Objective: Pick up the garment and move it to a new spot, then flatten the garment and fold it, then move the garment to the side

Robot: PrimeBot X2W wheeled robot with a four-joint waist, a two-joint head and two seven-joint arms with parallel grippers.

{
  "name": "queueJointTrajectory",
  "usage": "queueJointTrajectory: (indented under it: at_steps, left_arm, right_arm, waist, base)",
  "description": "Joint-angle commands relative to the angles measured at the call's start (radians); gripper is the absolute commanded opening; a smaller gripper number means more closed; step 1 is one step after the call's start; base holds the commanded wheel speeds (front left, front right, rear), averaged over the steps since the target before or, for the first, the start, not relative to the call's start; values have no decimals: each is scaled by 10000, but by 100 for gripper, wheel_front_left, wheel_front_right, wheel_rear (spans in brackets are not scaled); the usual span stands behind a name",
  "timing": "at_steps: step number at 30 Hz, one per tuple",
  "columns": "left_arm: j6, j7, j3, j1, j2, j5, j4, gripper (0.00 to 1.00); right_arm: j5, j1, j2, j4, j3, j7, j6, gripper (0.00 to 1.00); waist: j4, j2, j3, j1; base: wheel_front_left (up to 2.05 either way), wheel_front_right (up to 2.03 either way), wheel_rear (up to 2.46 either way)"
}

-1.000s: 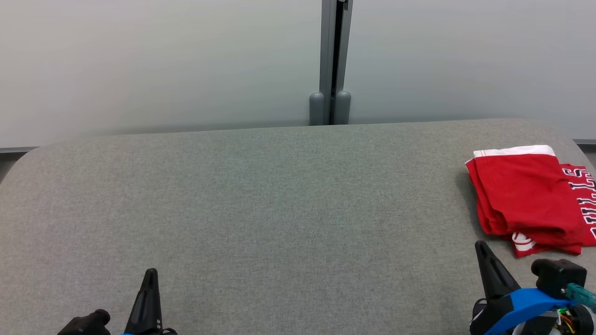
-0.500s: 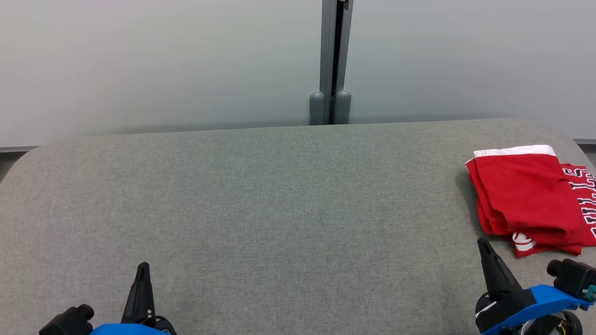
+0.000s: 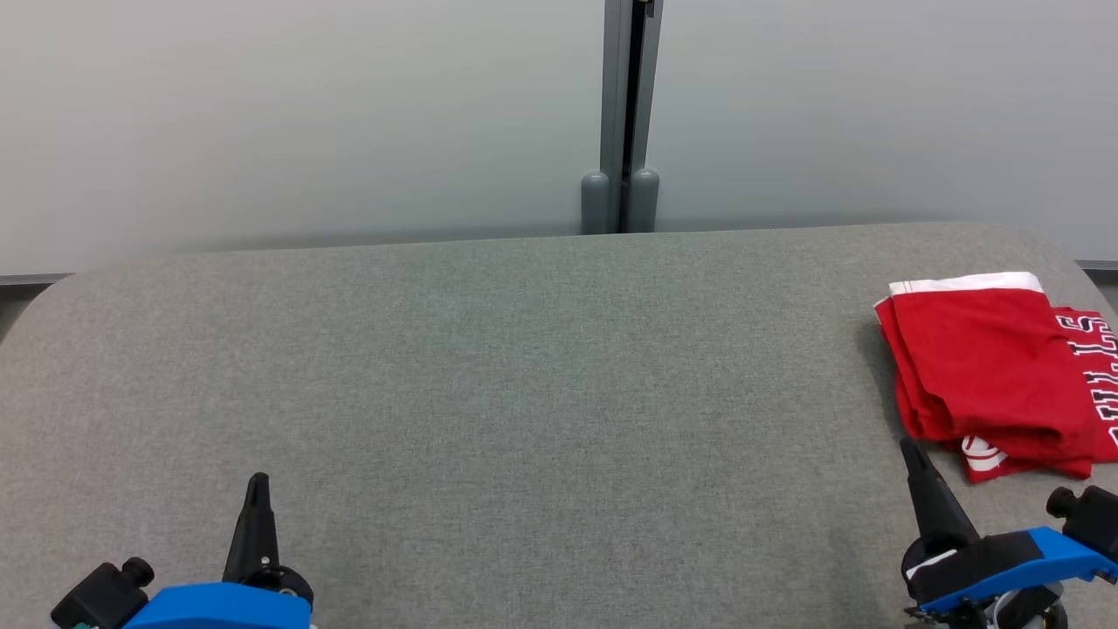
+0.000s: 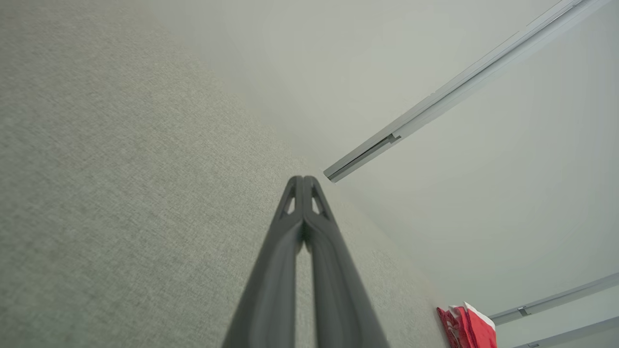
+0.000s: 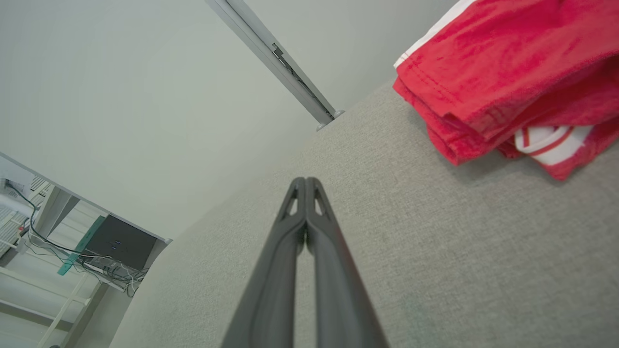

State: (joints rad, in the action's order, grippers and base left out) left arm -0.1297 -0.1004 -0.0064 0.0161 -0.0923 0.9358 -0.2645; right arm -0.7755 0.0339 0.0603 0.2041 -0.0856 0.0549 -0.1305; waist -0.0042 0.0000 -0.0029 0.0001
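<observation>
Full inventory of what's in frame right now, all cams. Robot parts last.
garment: one, red with white trim and lettering, folded, far right of the table
table: one, grey fabric top, spans the head view
wall panels: two, pale grey, behind the table
post: one, grey, between the panels
black box: one, black, lower left of right wrist view
cables: several, dark, under the box
left gripper: one, dark fingers, shut, lower left
right gripper: one, dark fingers, shut, lower right, beside the garment
</observation>
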Motion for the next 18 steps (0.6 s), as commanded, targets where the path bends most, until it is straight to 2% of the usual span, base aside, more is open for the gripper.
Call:
queueJointTrajectory:
  at_steps: [1, 18]
  left_arm:
    - [-5, 57, 118, -278, -34, 215, 129, 0]
    - [-8, 598, 394, -575, 79, 1962, 161, 0]
  right_arm:
    - [-270, 248, -1, -96, -46, 13, -3, 0]
    - [-2414, 406, -27, 35, -113, 174, -3, 0]
  waist:
    - [1, 0, 0, -1]
    - [9, 0, 12, -1]
  base:
    - [0, 0, 0]
    - [0, 0, 0]
